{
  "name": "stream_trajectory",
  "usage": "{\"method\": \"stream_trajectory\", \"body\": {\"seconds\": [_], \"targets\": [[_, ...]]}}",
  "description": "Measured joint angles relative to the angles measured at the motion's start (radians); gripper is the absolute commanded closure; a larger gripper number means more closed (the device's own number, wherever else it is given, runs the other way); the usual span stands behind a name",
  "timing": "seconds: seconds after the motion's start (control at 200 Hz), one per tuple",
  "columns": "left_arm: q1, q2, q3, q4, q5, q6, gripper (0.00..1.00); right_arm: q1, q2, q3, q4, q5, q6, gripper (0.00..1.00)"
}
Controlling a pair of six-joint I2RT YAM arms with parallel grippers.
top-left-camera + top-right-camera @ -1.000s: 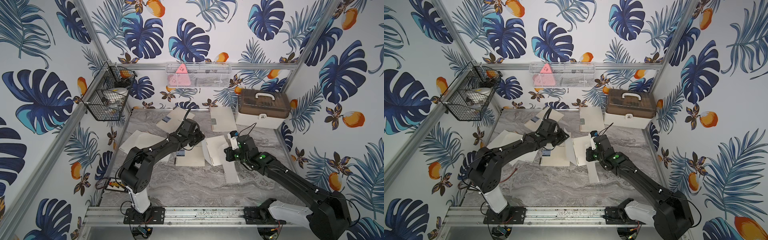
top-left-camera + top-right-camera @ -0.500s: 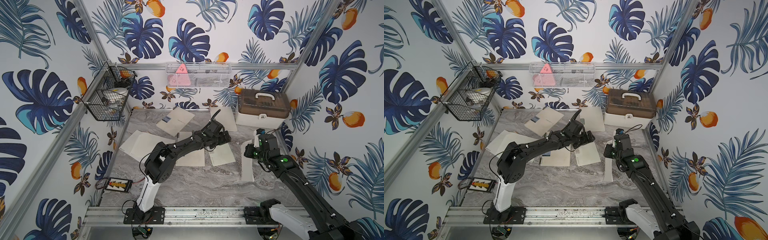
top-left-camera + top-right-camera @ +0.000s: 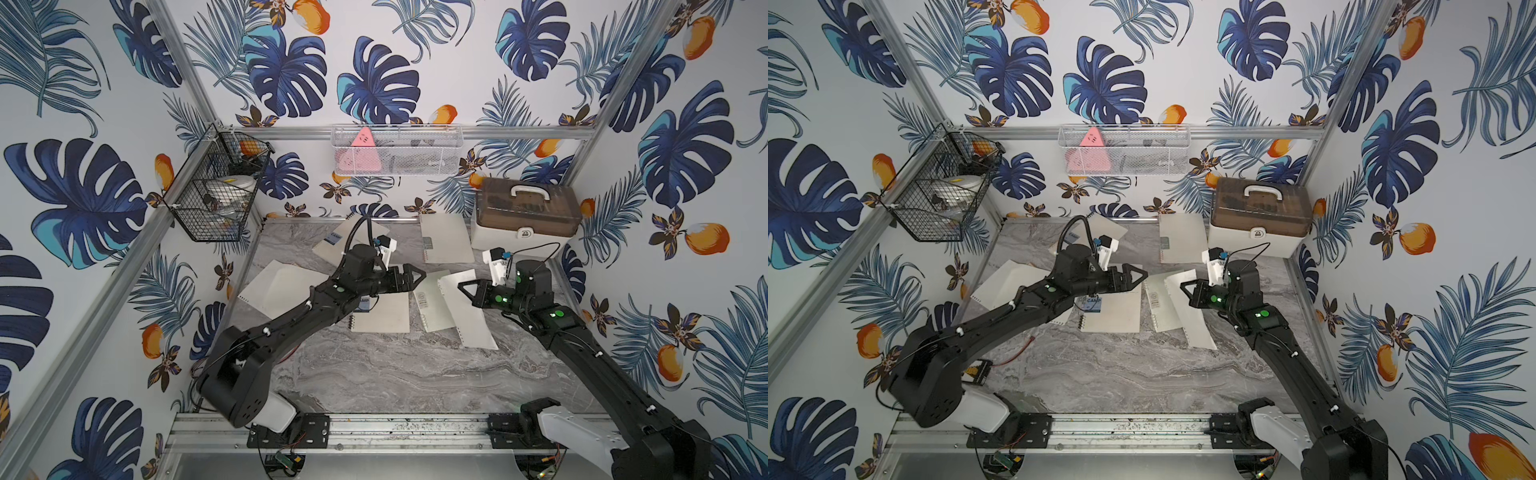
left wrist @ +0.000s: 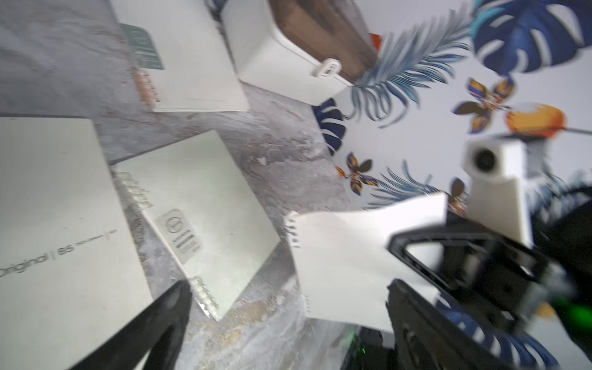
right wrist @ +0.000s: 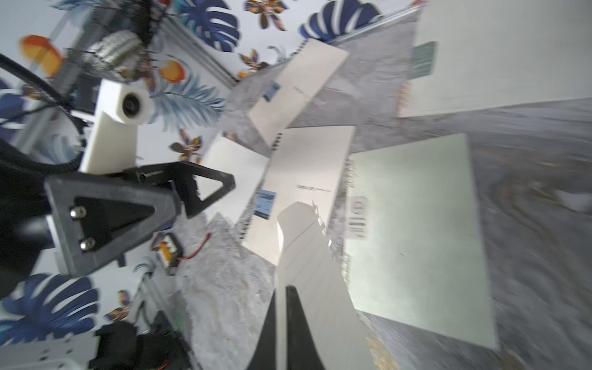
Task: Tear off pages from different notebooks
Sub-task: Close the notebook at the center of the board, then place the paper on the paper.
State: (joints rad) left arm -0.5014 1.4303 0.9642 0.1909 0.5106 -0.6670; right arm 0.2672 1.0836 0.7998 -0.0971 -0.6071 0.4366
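In front of the brown-lidded box [image 3: 521, 235], the right gripper [image 3: 462, 286] pinches a loose page [image 3: 471, 320] tight between its fingers. Farther from the box, the left gripper [image 3: 417, 276] gapes wide and empty near a CAMP notebook [image 3: 384, 318].

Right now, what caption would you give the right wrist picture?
Right tool shut on a white page, blue-labelled notebook and open left tool beyond.

A thin white punched-hole page [image 3: 471, 320] hung slanted from the pinching right gripper [image 3: 460, 286], crossing a pale barcode-printed spiral notebook [image 3: 432, 309]. Just beside that lay a cream blue-labelled spiral notebook [image 3: 384, 318], flat and closed. Near the back wall lay another blue-labelled notebook [image 3: 328, 250], askew, and a teal-labelled notebook [image 3: 446, 237]. Loose white sheets [image 3: 278, 286] overlapped on the left side.
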Motion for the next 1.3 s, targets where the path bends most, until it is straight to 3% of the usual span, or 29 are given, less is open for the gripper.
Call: {"method": "stream_trajectory", "body": {"seconds": [0.15, 0.315, 0.385, 0.455, 0.605, 0.641, 0.721, 0.836, 0.871, 1.001, 1.221, 1.301], "targets": [[0.037, -0.067, -0.109, 0.093, 0.131, 0.042, 0.04, -0.001, 0.091, -0.026, 0.340, -0.216, 0.185, 1.00], [0.045, -0.035, -0.128, 0.189, 0.226, 0.036, 0.16, 0.002, 0.144, -0.034, 0.589, -0.322, 0.331, 1.00], [0.045, -0.002, -0.128, 0.250, 0.258, 0.000, 0.31, 0.006, 0.155, -0.037, 0.643, -0.345, 0.365, 1.00], [0.045, 0.029, -0.134, 0.324, 0.288, -0.028, 0.38, 0.008, 0.163, -0.037, 0.674, -0.355, 0.378, 1.00], [0.046, 0.075, -0.130, 0.393, 0.328, -0.093, 0.89, 0.017, 0.177, -0.028, 0.690, -0.362, 0.388, 1.00], [0.050, 0.072, -0.130, 0.389, 0.328, -0.093, 1.00, 0.019, 0.179, -0.016, 0.666, -0.358, 0.374, 0.94], [0.067, 0.040, -0.131, 0.349, 0.307, -0.090, 1.00, 0.026, 0.179, 0.031, 0.551, -0.302, 0.303, 0.81], [0.117, -0.008, -0.107, 0.200, 0.208, -0.067, 1.00, 0.055, 0.187, 0.103, 0.347, -0.180, 0.185, 0.47], [0.147, -0.015, -0.102, 0.158, 0.179, -0.067, 1.00, 0.063, 0.196, 0.117, 0.296, -0.148, 0.153, 0.41], [0.332, -0.033, -0.111, 0.029, 0.099, -0.094, 1.00, 0.110, 0.252, 0.148, 0.105, 0.016, 0.051, 0.39], [0.720, -0.003, -0.076, -0.206, -0.084, -0.119, 1.00, 0.362, 0.506, 0.289, -0.201, 0.389, -0.087, 0.43], [0.803, 0.023, -0.082, -0.248, -0.141, -0.121, 1.00, 0.396, 0.597, 0.322, -0.266, 0.502, -0.107, 0.46]]}}
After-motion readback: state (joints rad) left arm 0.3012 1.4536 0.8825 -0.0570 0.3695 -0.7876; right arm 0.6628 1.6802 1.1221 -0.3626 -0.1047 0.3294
